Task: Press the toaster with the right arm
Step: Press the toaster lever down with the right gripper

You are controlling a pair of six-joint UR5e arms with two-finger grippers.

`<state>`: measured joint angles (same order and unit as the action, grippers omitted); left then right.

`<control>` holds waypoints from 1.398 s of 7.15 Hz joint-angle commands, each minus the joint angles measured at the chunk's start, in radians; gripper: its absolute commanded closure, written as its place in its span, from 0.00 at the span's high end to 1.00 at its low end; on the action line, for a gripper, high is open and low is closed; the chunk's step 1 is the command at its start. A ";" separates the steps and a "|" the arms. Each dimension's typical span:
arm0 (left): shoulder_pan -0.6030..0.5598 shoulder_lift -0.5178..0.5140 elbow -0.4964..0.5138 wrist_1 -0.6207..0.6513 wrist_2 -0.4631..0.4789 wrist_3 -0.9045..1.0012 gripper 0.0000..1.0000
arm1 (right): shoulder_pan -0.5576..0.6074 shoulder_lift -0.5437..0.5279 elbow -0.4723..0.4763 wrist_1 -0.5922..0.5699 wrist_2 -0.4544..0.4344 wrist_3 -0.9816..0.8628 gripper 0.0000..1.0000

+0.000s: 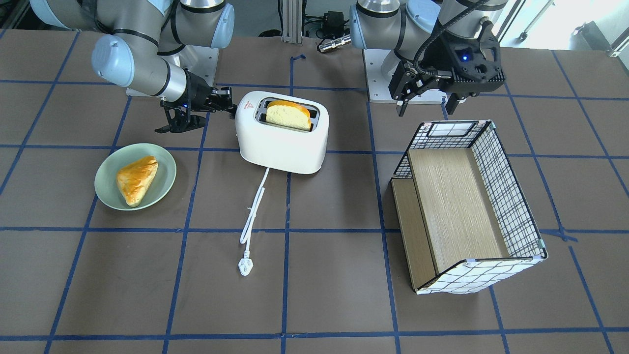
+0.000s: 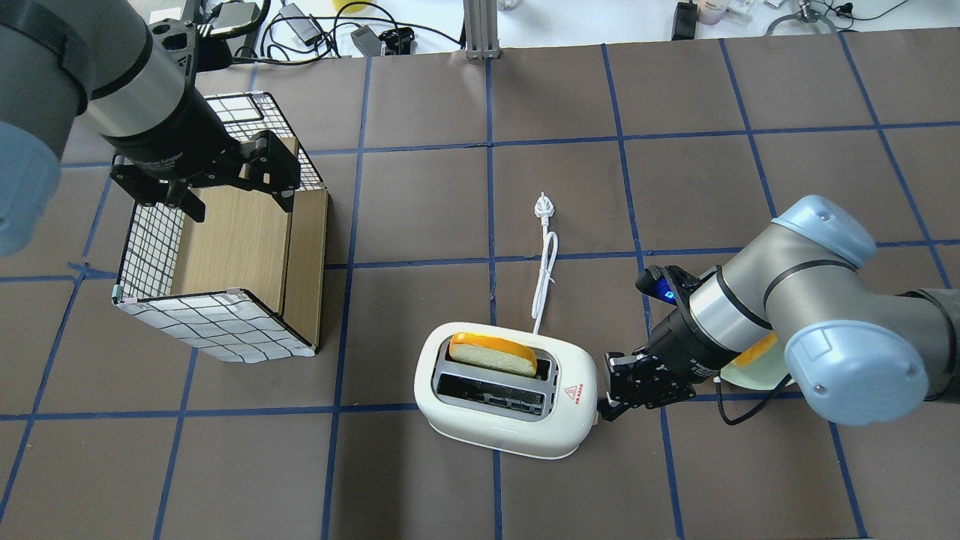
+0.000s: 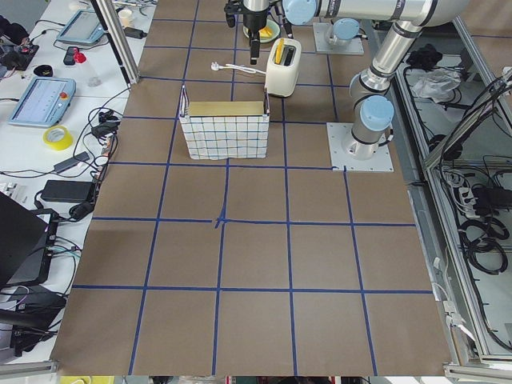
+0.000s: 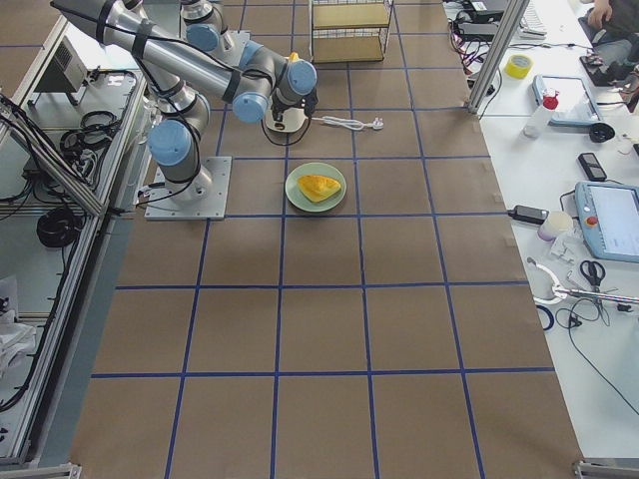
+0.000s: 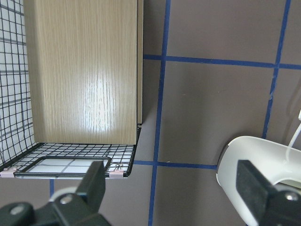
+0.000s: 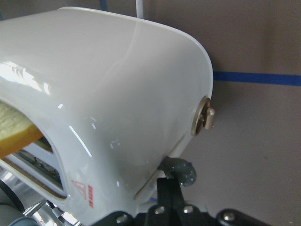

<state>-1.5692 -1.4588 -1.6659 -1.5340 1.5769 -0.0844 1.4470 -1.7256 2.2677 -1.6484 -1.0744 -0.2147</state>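
Observation:
The white toaster (image 1: 282, 132) stands mid-table with a slice of bread (image 1: 289, 115) upright in one slot; it also shows in the overhead view (image 2: 510, 397). My right gripper (image 2: 609, 397) is at the toaster's end face, by the red triangle logo (image 2: 572, 393). In the right wrist view the gripper (image 6: 169, 188) is shut and its tip sits at the grey lever knob (image 6: 181, 170) beside the slot, below the round dial (image 6: 204, 120). My left gripper (image 2: 236, 199) is open and empty above the wire basket (image 2: 217, 262).
The toaster's white cord and plug (image 1: 245, 265) trail across the table away from me. A green plate (image 1: 105, 184) with a pastry (image 1: 136, 178) lies beside my right arm. The wire-grid basket (image 1: 506, 196) with a wooden floor lies on its side under my left arm.

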 commanded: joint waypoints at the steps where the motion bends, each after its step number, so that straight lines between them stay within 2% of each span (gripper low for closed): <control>1: 0.000 0.000 0.000 0.000 0.000 0.000 1.00 | 0.000 0.029 0.001 -0.021 -0.009 -0.002 0.00; 8: 0.000 0.000 0.000 0.000 0.000 0.000 1.00 | 0.000 0.115 0.007 -0.057 -0.012 0.012 0.00; 9: 0.000 0.000 0.000 0.000 0.000 0.000 1.00 | 0.000 0.110 -0.002 -0.060 -0.022 0.070 0.00; 10: 0.000 0.000 0.000 0.000 0.000 0.000 1.00 | -0.002 0.091 -0.017 -0.071 -0.073 0.178 0.00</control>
<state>-1.5692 -1.4588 -1.6659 -1.5340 1.5769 -0.0843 1.4462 -1.6203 2.2651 -1.7098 -1.1044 -0.1399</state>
